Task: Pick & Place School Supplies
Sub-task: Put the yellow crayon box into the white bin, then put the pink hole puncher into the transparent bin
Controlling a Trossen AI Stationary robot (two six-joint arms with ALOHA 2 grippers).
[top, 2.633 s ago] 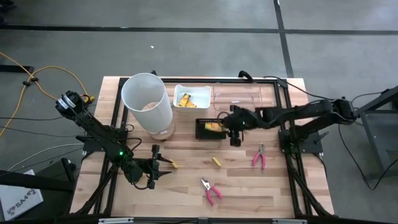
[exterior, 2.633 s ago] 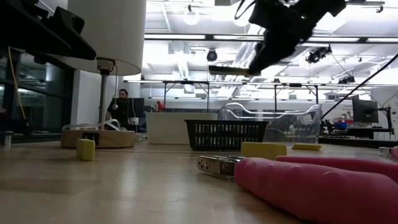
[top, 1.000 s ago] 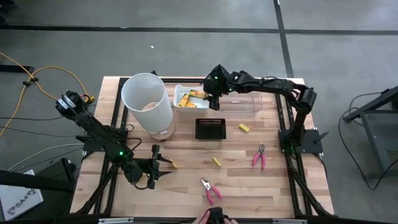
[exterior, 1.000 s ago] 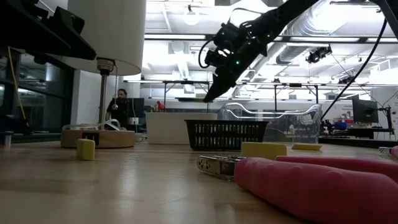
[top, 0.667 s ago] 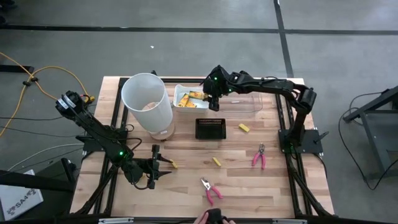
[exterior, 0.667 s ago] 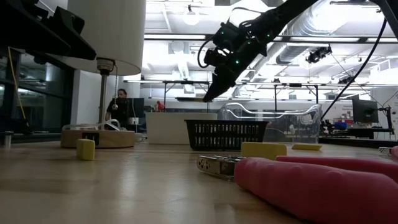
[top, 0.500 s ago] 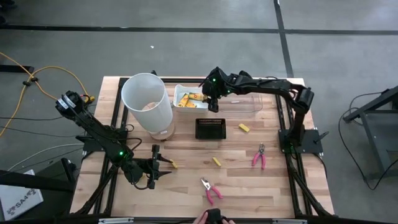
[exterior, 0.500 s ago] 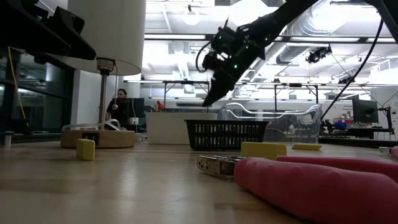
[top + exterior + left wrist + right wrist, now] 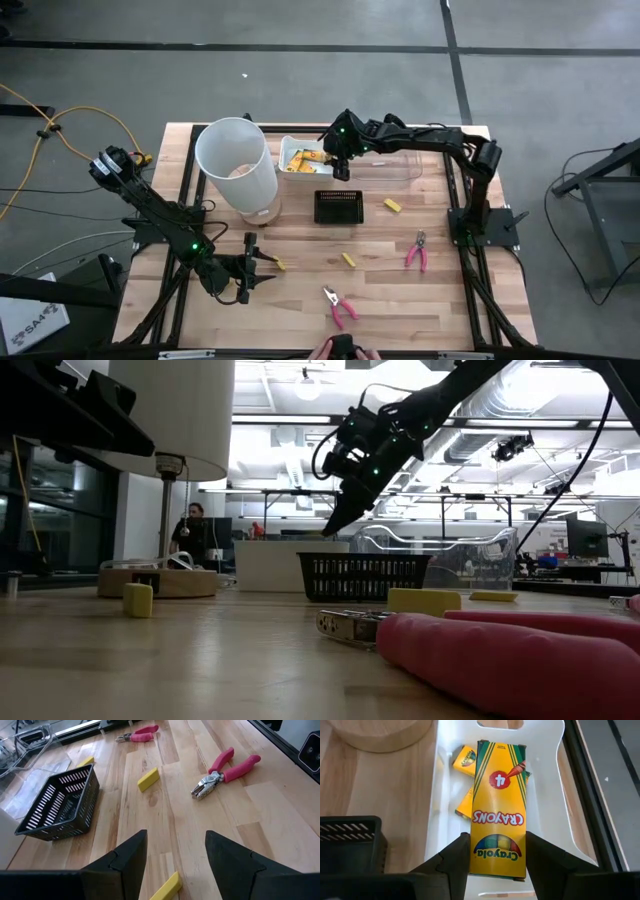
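Observation:
My right gripper (image 9: pixel 337 166) (image 9: pixel 497 870) hangs over the white tray (image 9: pixel 310 176) at the far side and is shut on a yellow crayon packet (image 9: pixel 498 795). More yellow packets (image 9: pixel 465 760) lie flat in that tray. My left gripper (image 9: pixel 262 263) (image 9: pixel 175 860) waits open near the left near corner, with a small yellow block (image 9: pixel 165 887) lying on the wood below its fingers. Two further yellow blocks (image 9: pixel 392 206) (image 9: pixel 348 259) and two pink-handled pliers (image 9: pixel 340 306) (image 9: pixel 417 250) lie flat on the wood. My right gripper pinches the crayon packet between its two fingers (image 9: pixel 452 862) at the end bearing the brand name (image 9: pixel 497 852), one finger on each long edge. The fingers slant down from above and the packet runs on ahead of them. It is lifted clear above the white tray.
A lamp with a white cylindrical shade (image 9: pixel 236 165) stands left of the white tray. A black basket (image 9: pixel 338 207) sits just nearer than the tray, and a clear container (image 9: pixel 392 160) lies to its right. A person's hand (image 9: pixel 327 350) shows at the near edge.
My right gripper has moved from over the black basket toward the far side and sunk lower over the white tray, still shut on the crayon packet.

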